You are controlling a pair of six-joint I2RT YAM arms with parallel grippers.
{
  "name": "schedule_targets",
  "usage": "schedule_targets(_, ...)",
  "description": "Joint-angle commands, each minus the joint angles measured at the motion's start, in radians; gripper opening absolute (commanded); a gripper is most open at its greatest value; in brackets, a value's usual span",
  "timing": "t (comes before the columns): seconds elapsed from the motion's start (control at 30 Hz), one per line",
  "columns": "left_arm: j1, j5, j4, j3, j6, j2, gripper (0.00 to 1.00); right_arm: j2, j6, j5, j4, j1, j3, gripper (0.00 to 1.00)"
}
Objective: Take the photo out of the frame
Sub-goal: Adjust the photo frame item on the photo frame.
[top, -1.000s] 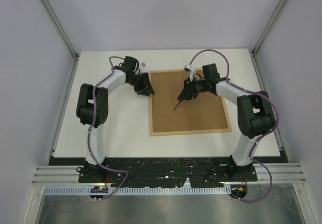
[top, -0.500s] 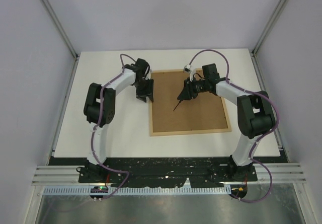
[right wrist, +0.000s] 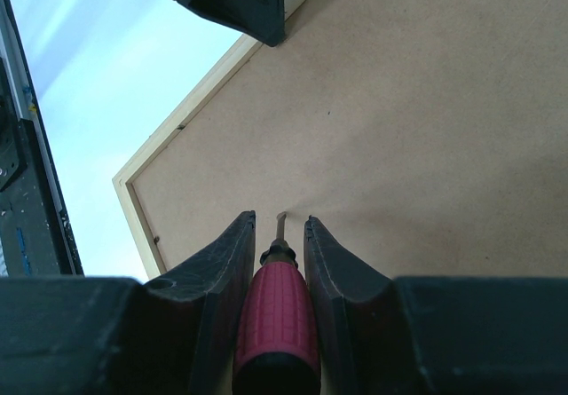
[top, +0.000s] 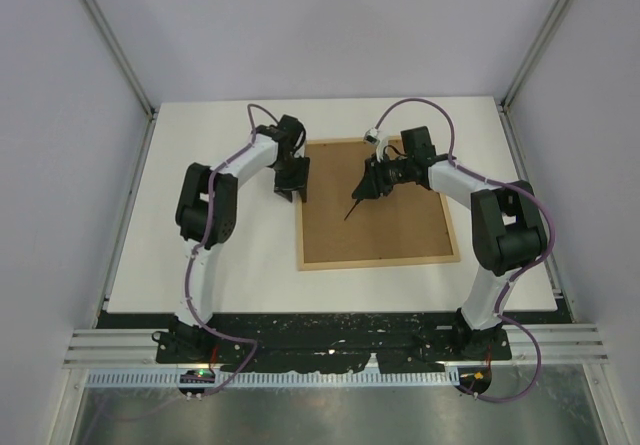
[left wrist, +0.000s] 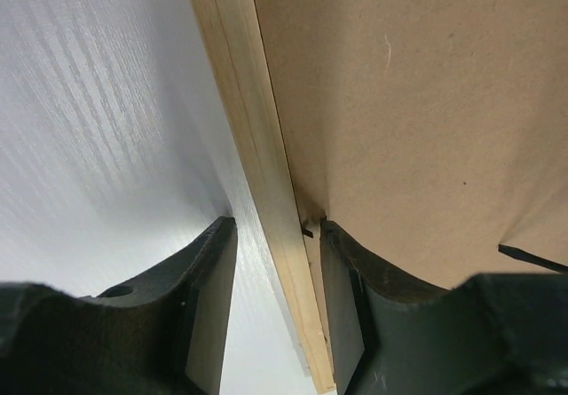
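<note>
The frame (top: pixel 375 262) lies face down on the white table, its brown back panel (top: pixel 395 220) facing up. The photo is hidden. My left gripper (top: pixel 293 190) is open and straddles the frame's left wooden rail (left wrist: pixel 257 146): one finger stands over the table, the other over the brown panel, with a small black tab (left wrist: pixel 307 231) just ahead. My right gripper (right wrist: pixel 279 219) is shut on a screwdriver with a magenta handle (right wrist: pixel 277 315), its tip resting on the panel (right wrist: pixel 426 111) near the middle. In the right wrist view, the left gripper (right wrist: pixel 235 0) shows at the top.
White table (top: pixel 220 245) lies to the left of and in front of the frame. Grey walls enclose the table on three sides. A black and metal mounting rail (top: pixel 330 330) with both arm bases runs along the near edge.
My left arm has lowered its gripper onto the left rail, with its jaws a little wider. The right arm and screwdriver have not moved.
</note>
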Motion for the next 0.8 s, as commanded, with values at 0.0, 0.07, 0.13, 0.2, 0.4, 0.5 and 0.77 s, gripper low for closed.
schedule_targets(0.0,-0.005,-0.027,-0.019,0.043,0.017,0.011,0.45,-0.025,-0.022,0.020,0.018,0.013,-0.012,0.08)
schedule_targets(0.07,-0.005,-0.025,-0.019,0.047,0.017,0.014,0.43,-0.024,-0.020,0.018,0.018,0.013,-0.011,0.08)
schedule_targets(0.13,-0.005,-0.025,-0.018,0.045,0.016,0.014,0.38,-0.022,-0.022,0.018,0.018,0.015,-0.011,0.08)
schedule_targets(0.2,-0.006,-0.020,-0.019,0.044,0.016,0.014,0.33,-0.023,-0.022,0.018,0.018,0.015,-0.011,0.08)
schedule_targets(0.4,-0.005,-0.005,-0.012,0.017,0.017,-0.001,0.17,-0.020,-0.023,0.020,0.018,0.016,-0.012,0.08)
schedule_targets(0.5,-0.003,0.035,0.008,-0.012,0.019,-0.021,0.08,-0.019,-0.023,0.021,0.017,0.016,-0.012,0.08)
schedule_targets(0.77,0.055,0.274,0.158,-0.137,-0.012,-0.081,0.00,-0.019,-0.026,0.020,0.006,0.016,-0.008,0.08)
